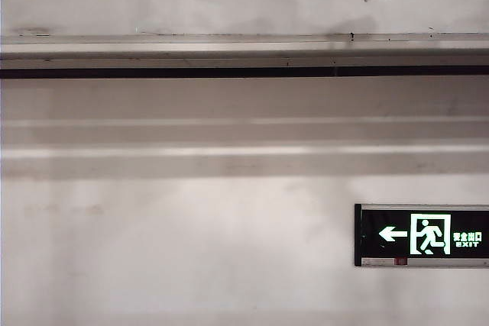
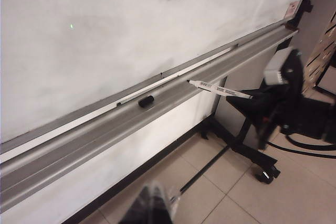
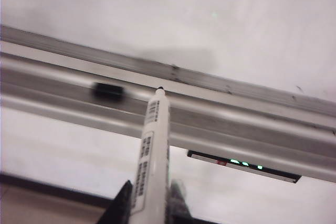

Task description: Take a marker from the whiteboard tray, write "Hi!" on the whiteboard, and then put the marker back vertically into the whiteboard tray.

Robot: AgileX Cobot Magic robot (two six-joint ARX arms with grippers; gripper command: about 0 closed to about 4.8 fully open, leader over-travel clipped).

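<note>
Right gripper [image 3: 148, 205]: fingers [image 3: 122, 203] clamped tight on the marker [image 3: 151, 145], low on its barrel. Marker uncapped, tip just over the tray [image 3: 220, 124], below the whiteboard [image 3: 173, 14]. Black cap [image 3: 108, 89] lay in the tray, a little away from the tip. Left gripper [image 2: 149, 208]: held high, above the tray, holding nothing seen; too blurry to tell open or closed.

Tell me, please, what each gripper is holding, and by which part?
The right gripper holds the marker by its rear barrel, uncapped tip forward. The left gripper shows nothing held.
</note>
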